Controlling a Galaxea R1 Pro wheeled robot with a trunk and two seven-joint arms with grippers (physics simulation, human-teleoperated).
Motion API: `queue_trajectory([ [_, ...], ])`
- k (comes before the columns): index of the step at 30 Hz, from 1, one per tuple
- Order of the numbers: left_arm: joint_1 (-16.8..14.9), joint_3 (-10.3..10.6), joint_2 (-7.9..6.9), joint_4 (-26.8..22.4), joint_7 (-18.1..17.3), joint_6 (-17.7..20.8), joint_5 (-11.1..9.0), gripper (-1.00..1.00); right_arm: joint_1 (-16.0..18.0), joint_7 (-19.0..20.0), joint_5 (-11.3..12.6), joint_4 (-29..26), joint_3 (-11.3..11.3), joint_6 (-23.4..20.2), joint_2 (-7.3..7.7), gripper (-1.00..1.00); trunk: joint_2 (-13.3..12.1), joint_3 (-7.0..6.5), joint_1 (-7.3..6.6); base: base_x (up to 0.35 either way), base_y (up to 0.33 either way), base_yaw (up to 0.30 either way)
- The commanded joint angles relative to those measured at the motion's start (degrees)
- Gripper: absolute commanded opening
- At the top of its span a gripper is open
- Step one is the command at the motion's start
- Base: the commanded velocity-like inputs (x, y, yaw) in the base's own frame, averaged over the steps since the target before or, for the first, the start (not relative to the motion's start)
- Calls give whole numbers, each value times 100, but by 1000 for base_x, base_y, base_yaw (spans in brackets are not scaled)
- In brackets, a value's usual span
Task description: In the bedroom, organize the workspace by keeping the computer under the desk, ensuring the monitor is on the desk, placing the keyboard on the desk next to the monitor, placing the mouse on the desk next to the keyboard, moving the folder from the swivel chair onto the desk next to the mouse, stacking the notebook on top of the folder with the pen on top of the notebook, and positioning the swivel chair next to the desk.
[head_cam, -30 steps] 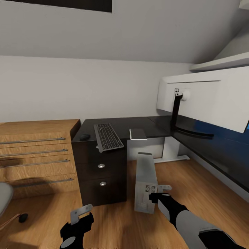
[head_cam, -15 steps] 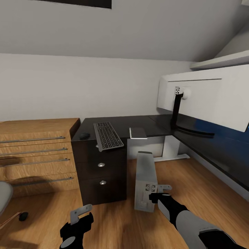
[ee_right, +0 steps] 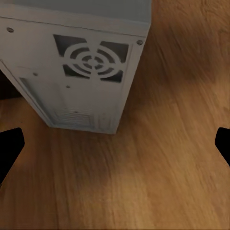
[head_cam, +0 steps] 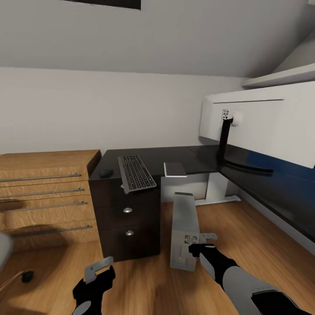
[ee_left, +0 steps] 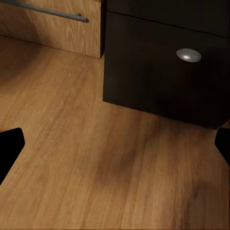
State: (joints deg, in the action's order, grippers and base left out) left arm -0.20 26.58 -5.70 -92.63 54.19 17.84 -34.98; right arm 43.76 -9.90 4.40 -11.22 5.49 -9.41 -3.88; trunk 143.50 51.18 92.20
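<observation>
1. A bedroom with a wood floor (head_cam: 148, 284), white walls and a sloped ceiling is seen.
2. Nearest, the left hand (head_cam: 97, 270) is held low over bare floor; in the left wrist view its two fingertips (ee_left: 9, 146) are spread wide, with nothing between them.
3. The right hand (head_cam: 204, 242) is held just beside the computer (head_cam: 183, 232); its fingers (ee_right: 9, 143) are also spread wide and nothing is gripped. Contact cannot be judged.
4. One computer, a light grey upright tower with a round fan grille, stands on the floor by the drawer unit (head_cam: 127, 216), which carries three silver knobs.
5. On the glossy black tabletop (head_cam: 183, 157) are counted one black keyboard (head_cam: 136, 173), one black mouse (head_cam: 105, 173) beside it, and one small grey notebook (head_cam: 175, 169).
6. Farther right, one monitor (head_cam: 262, 124) with a white back stands on the tabletop.
7. A light wood cabinet (head_cam: 43, 197) stands at left.
</observation>
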Motion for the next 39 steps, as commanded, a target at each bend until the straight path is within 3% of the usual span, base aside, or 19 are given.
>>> queue_trajectory([
  [1, -2, 20, -11, -10, 32, 3, -18, 100, 1, -34, 44, -12, 49, -25, 1, 100, 2, 5, 1, 238, 0, 0],
  [39, 0, 75, -39, -14, 42, -109, -17, 100, 1, -47, 30, -12, 57, 79, 45, 100, 2, 5, 1, 108, 0, 0],
])
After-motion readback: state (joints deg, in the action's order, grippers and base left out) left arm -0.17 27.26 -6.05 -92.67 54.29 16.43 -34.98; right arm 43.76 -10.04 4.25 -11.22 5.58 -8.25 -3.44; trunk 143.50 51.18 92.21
